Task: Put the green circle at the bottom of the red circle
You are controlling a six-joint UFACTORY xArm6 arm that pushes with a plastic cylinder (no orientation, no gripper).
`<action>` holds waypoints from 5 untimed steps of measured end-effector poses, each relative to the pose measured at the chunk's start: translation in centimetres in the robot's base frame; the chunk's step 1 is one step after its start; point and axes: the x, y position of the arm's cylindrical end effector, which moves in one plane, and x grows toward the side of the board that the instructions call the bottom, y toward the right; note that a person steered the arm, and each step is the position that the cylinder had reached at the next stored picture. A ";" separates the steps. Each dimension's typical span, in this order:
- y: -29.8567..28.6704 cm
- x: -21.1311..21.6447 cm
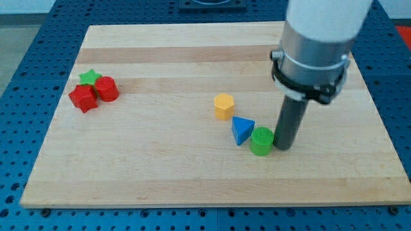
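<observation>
The green circle (261, 141) stands right of the board's middle, toward the view's bottom. My tip (283, 148) is just to its right, touching or nearly touching its side. The red circle (106, 88) stands at the view's left, far from the green circle. It is bunched with a green star (90, 78) above-left of it and a red star (83, 99) at its lower left.
A blue triangle (242, 129) touches the green circle's left side. A yellow hexagon (223, 106) stands just above-left of the triangle. The wooden board (192, 58) lies on a blue perforated table (26, 58). The arm's white and grey body hangs over the board's upper right.
</observation>
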 end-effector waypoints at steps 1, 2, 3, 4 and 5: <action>0.2 2.7; 5.1 2.1; 11.0 -0.7; 10.1 -2.9; 5.6 -2.0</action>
